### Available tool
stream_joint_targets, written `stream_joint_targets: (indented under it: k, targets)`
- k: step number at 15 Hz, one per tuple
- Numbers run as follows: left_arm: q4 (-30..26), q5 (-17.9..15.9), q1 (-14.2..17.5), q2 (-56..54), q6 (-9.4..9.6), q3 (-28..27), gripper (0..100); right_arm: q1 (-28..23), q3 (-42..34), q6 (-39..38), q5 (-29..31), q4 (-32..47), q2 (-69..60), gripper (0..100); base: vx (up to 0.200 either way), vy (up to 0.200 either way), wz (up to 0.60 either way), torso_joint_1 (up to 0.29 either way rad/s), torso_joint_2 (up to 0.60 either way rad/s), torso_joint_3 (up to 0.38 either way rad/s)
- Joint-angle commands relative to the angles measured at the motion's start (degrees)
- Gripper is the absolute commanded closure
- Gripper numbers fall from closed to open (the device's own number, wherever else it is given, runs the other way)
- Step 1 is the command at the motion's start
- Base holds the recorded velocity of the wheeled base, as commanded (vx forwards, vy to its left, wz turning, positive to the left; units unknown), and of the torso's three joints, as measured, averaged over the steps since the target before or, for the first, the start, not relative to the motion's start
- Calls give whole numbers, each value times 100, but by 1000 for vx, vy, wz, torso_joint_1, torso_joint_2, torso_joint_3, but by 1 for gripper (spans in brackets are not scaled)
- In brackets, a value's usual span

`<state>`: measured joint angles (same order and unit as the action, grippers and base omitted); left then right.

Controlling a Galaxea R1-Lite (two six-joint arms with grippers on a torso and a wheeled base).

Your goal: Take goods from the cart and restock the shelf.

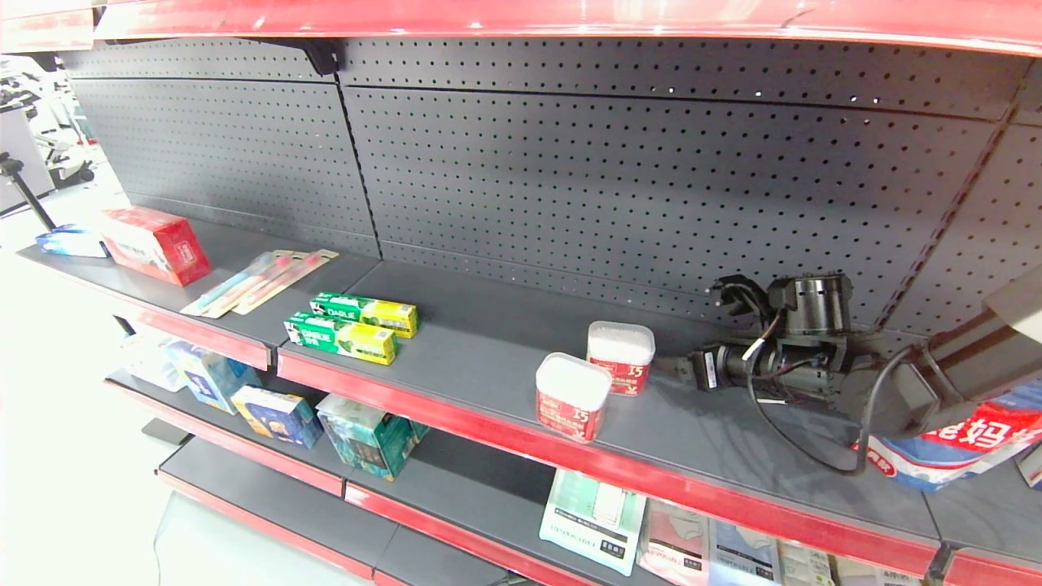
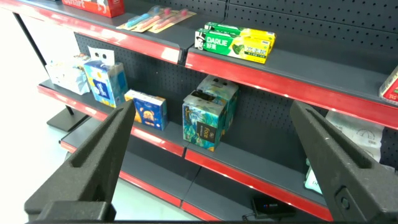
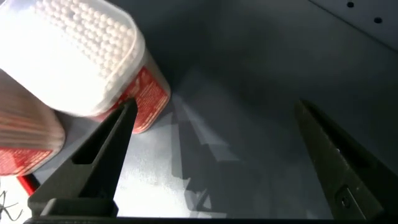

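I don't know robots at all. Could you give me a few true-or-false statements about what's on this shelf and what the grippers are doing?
1. Two cotton swab tubs stand on the shelf. True.
2. The right gripper is clamped on a tub. False: it is open, with nothing between its fingers.
3. Two toothpaste boxes lie side by side. True.
4. The toothbrush packs lie on the lowest shelf. False: they share the toothpaste's shelf.
5. The left gripper is shut. False: it is open.
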<state>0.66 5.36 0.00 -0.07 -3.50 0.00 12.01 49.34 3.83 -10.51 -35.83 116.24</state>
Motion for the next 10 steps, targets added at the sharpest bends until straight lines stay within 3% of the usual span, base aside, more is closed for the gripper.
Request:
stream_joint_targets:
  k: [1, 10]
  targets:
    - [4, 9, 0, 7, -2, 0, 0, 47, 15, 4, -4, -3, 48, 0, 0, 0, 0, 0, 0, 0]
    - [4, 9, 0, 7, -2, 0, 0, 267, 32, -40, -13, -3, 39, 0, 0, 0, 0, 0, 0, 0]
